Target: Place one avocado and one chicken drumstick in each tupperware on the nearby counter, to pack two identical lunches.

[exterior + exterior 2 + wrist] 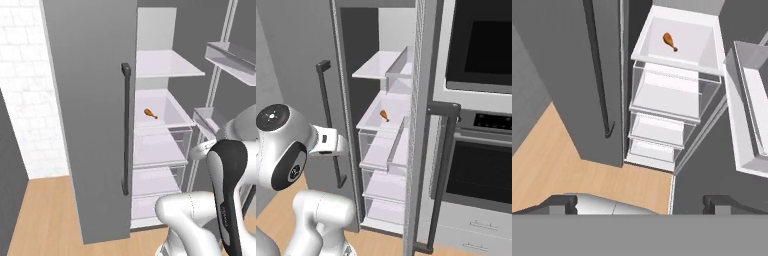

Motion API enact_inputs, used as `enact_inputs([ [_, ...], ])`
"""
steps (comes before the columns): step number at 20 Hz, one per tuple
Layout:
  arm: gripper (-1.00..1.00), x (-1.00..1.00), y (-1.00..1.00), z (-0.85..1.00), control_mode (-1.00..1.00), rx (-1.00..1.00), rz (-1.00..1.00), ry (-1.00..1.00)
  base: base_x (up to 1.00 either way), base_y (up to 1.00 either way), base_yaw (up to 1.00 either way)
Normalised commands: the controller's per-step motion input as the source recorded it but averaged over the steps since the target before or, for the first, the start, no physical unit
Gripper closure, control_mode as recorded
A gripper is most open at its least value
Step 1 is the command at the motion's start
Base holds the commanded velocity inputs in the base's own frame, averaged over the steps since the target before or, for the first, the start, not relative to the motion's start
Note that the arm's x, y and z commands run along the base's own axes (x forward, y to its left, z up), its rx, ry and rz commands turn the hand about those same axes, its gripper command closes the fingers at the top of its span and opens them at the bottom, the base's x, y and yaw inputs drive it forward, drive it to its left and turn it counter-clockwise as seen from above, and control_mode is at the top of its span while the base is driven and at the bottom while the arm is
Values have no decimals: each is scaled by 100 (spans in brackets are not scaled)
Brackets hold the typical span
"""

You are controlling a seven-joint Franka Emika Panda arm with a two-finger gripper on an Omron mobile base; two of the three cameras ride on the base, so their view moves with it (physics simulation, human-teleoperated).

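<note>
One chicken drumstick (150,113) (384,115) (670,41), orange-brown with a thin bone end, lies on a white shelf inside the open fridge. My gripper (642,205) hangs well in front of the fridge and above the floor. It is open, its two dark fingertips (564,204) stand far apart, and nothing is between them. The drumstick is far from the fingers, toward the top of the hand view. The avocado, the tupperware and the counter are out of view.
A closed grey door with a long dark handle (126,130) (599,70) flanks the fridge on the left. Clear drawers (667,95) sit under the drumstick's shelf. The open door's bins (230,55) (752,105) stand to the right. A wall oven (481,45) is further right.
</note>
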Motion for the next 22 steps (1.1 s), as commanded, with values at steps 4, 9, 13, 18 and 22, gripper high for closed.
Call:
enact_inputs([
  [4,-100,0,0,0,100,0,0,0,59,-4,0],
  [9,-100,0,0,0,100,0,0,0,50,-1,0],
  [13,-100,45,-5,-43,-100,-2,0,0,0,0,0],
  [18,-100,70,0,-49,-100,-1,0,-5,0,0,0],
  [22,-100,57,-1,-8,-100,0,0,0,0,0,0],
])
